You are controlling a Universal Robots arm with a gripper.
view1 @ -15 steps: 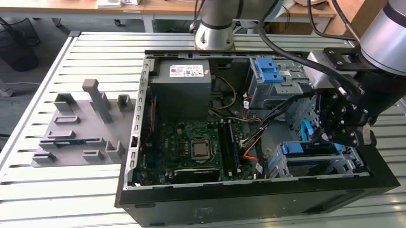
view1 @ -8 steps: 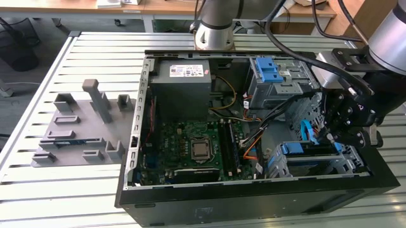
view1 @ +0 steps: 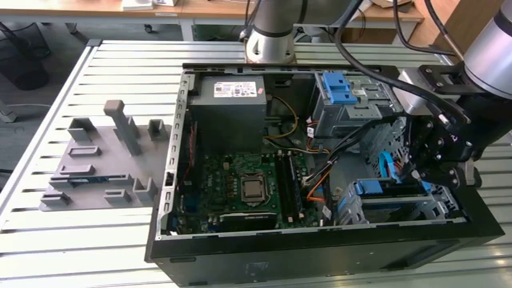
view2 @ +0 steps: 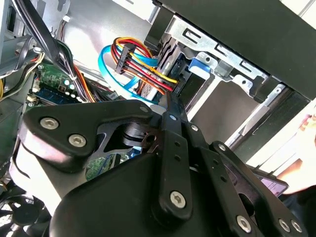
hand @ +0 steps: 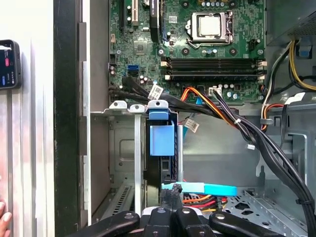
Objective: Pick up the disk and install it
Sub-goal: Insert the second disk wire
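I am at the install step: the disk (hand: 162,148) already sits edge-up in the drive cage (hand: 121,148) beside the motherboard (hand: 197,54), its long axis running down the bay, blue rail end toward the board. My gripper (view1: 444,159) hangs over its cable end. My fingers are shut on nothing. Seating fully calls for a straight push along that axis.

gripper (hand: 170,217) fingertips cut off at 6 o'clock, disk (hand: 162,148) mostly buried in its bay, phone (hand: 9,64) cropped at 9 o'clock
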